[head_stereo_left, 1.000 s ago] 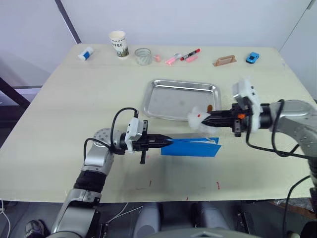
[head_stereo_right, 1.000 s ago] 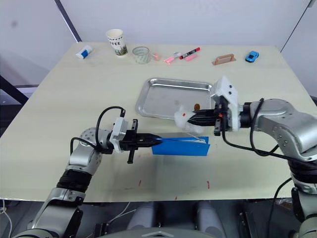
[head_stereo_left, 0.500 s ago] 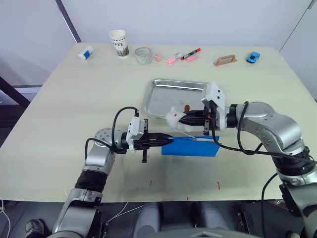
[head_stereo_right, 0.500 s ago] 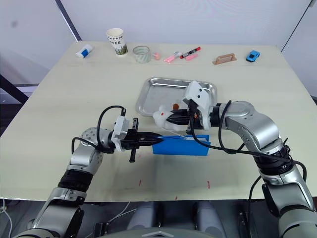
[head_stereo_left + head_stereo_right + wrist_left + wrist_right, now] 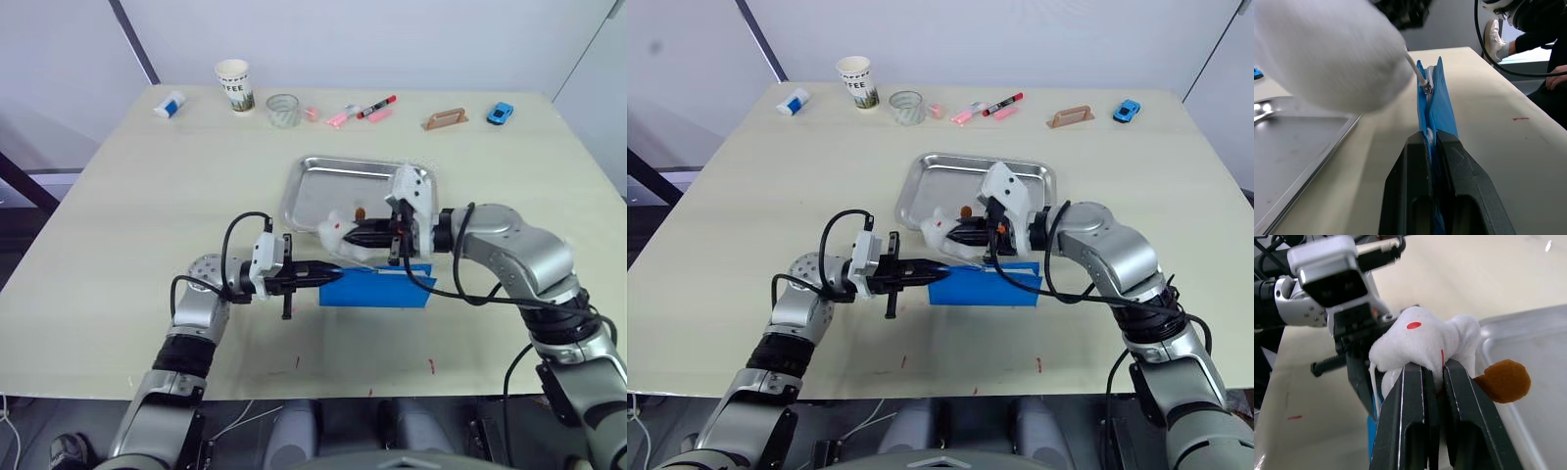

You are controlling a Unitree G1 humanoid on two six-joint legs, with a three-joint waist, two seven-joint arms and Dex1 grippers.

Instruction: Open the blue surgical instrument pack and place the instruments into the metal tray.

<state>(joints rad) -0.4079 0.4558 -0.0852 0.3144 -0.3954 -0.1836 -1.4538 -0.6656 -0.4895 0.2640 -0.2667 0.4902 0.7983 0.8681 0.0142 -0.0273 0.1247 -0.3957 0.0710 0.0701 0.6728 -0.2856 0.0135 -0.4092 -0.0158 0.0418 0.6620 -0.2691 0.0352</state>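
Opening underway | your left gripper (image 5: 331,275) jaws pinch the blue surgical instrument pack (image 5: 377,290), on the desk just beside the metal tray (image 5: 323,201) | right gripper (image 5: 356,236) jaws clamp its white plush zipper pull (image 5: 1422,340) (corded to slider) | tray bare, instruments not yet out.

Left arm comes in from the near-left with the forearm pointing right, and the left gripper (image 5: 331,275) has its two black fingers (image 5: 1459,161) pinched flat on the left end of the blue surgical instrument pack (image 5: 382,290), holding that edge upright. Right arm bends in from the right, elbow out, forearm aimed left, so the right gripper (image 5: 947,235) sits just above and a bit far of the left one. Its fingers (image 5: 1410,396) are clamped on a white plush zipper pull (image 5: 1420,340), which trails a thin cord down to the pack.
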